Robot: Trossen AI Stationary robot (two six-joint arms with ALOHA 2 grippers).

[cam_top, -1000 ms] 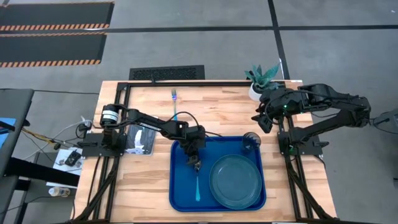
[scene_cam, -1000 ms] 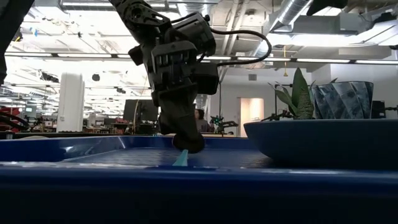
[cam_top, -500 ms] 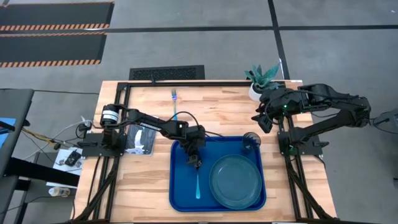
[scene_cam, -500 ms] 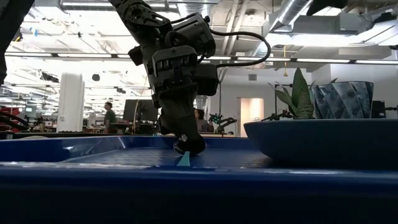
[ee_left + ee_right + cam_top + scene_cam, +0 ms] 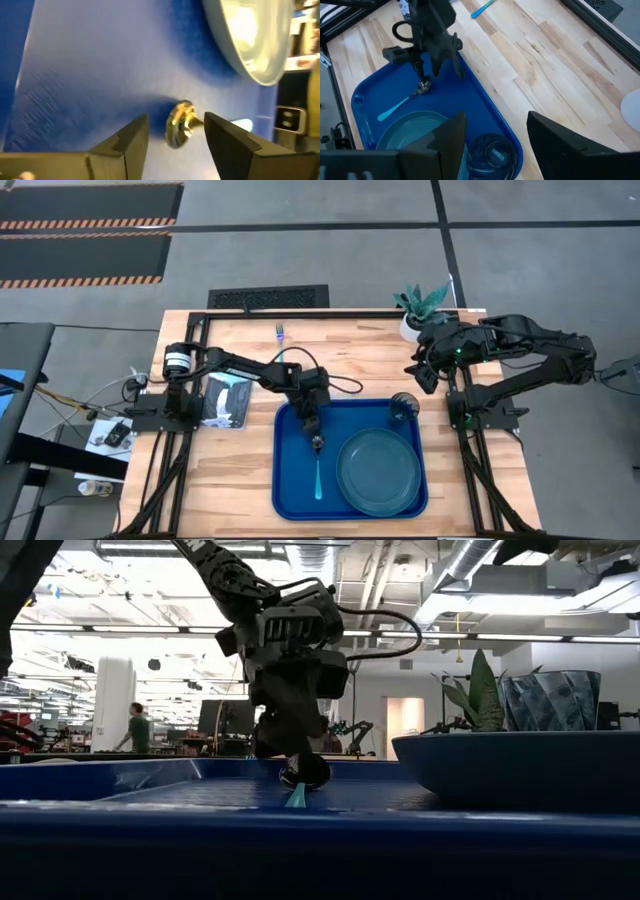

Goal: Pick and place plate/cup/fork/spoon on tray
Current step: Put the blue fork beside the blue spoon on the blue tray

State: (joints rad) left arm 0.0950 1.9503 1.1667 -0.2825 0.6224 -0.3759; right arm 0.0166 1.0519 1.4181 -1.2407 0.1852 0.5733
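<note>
Left gripper (image 5: 316, 442) hangs just above the bowl end of the spoon (image 5: 318, 470), its two fingers parted with the shiny bowl showing in the gap between them in the left wrist view, so the spoon is released and lies flat on the floor of the tray (image 5: 292, 480). Its light blue handle points away from the gripper toward the near edge of the tray, and the dark oval bowl (image 5: 179, 125) sits under the fingertips. From table height the gripper (image 5: 302, 774) is seen low over the tray floor with the pale blue handle (image 5: 296, 797) running toward the camera. Beside the spoon, in the right half of the tray, rests the plate (image 5: 378, 471), close to the spoon but not touching it. At the tray's far right corner stands the cup (image 5: 404, 406), just beyond the plate's rim. Outside the tray, the fork (image 5: 282, 352) lies on the wooden desk (image 5: 350, 350) near its far edge, tines pointing away from the tray. Over the far right corner of the desk waits the right gripper (image 5: 424, 370), fingers spread apart and holding nothing, next to a white pot with a green plant (image 5: 421, 307).
</note>
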